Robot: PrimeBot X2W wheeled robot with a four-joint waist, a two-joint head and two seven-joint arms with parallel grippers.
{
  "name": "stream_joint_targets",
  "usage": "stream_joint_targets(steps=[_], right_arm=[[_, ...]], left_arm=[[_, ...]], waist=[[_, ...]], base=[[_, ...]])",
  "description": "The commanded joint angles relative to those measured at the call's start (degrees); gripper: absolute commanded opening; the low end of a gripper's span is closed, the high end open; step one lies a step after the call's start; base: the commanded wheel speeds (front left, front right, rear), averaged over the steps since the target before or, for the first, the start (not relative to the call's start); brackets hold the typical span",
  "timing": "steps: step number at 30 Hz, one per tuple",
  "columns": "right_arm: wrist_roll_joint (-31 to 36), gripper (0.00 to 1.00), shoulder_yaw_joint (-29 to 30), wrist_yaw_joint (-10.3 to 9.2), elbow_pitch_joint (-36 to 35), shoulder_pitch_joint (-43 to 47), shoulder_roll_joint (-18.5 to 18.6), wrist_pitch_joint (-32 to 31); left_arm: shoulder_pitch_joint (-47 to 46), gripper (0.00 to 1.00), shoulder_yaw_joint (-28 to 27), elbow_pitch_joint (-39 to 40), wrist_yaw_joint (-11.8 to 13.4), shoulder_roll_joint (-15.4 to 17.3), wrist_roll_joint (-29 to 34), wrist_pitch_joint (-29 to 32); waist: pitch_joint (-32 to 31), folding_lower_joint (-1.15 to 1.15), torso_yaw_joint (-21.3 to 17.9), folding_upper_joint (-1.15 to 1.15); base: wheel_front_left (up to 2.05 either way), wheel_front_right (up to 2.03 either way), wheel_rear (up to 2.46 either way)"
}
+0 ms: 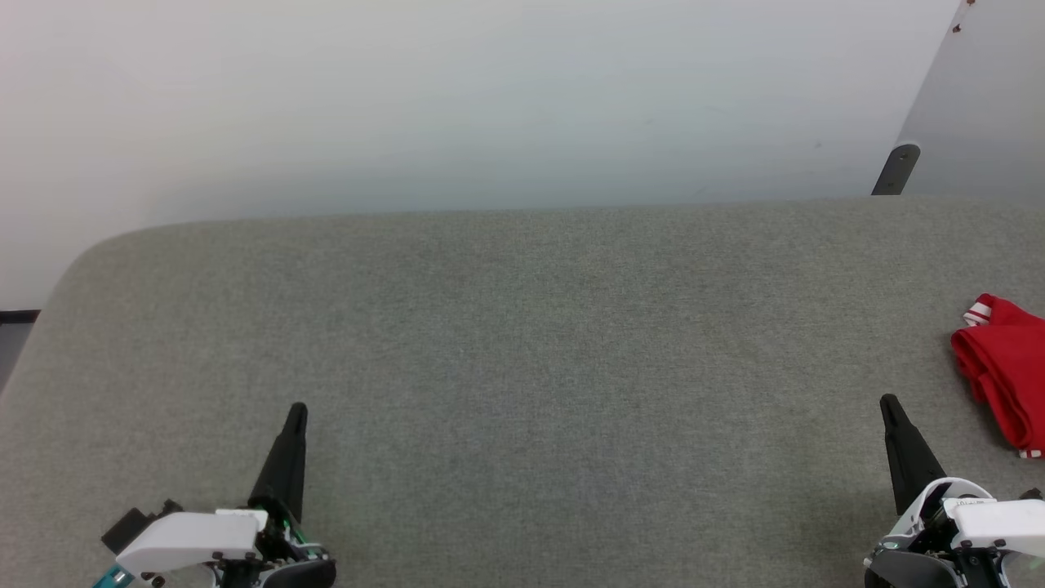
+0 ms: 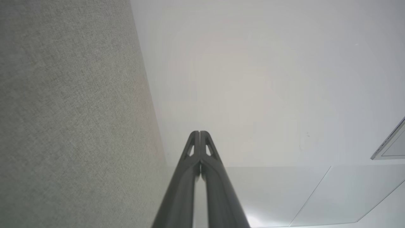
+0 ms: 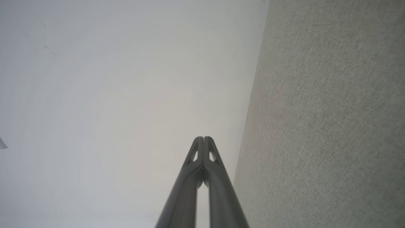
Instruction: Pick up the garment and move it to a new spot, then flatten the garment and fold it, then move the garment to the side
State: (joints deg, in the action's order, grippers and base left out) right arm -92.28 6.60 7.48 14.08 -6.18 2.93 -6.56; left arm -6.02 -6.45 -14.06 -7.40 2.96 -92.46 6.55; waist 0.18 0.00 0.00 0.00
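A red shirt (image 1: pixel 1002 367) with white striped trim lies in a compact bundle at the far right of a grey fabric-covered table (image 1: pixel 522 327). The picture's edge cuts it off, so it cannot be told whether it is neatly folded or merely bunched. Nothing holds it.

The right gripper (image 1: pixel 889 405) rests just beside it, nearer the robot, with its dark fingers pressed together on nothing. The left gripper (image 1: pixel 297 411) is well apart at the lower left, likewise closed and empty. A pale wall (image 1: pixel 408 98) rises behind.

The scene fits two stages: a shirt waiting at the edge to be lifted, or one already folded and set aside. The pictures do not settle which, so no step can be named. In either case, good practice is to keep both arms clear of the cloth, so no finger snags or drags it.

The head view gives the shirt's place and both arms' spacing. Each wrist view gives a close look at fingertips meeting with no gap, against the wall and a strip of grey table.
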Motion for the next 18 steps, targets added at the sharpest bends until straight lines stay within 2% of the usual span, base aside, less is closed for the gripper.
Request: stream_joint_targets(steps=[1,18], right_arm=[[-0.2,0.00,0.0,0.02,0.0,-0.2,-0.2,0.0],[-0.3,0.00,0.0,0.02,0.0,-0.2,-0.2,0.0]], left_arm=[[-0.6,0.00,-0.2,-0.1,-0.2,-0.1,0.1,0.2],[-0.6,0.00,-0.2,-0.1,-0.2,-0.1,0.1,0.2]], waist=[[0.0,0.00,0.0,0.00],[0.0,0.00,0.0,0.00]], base=[[0.00,0.00,0.00],[0.00,0.00,0.00]])
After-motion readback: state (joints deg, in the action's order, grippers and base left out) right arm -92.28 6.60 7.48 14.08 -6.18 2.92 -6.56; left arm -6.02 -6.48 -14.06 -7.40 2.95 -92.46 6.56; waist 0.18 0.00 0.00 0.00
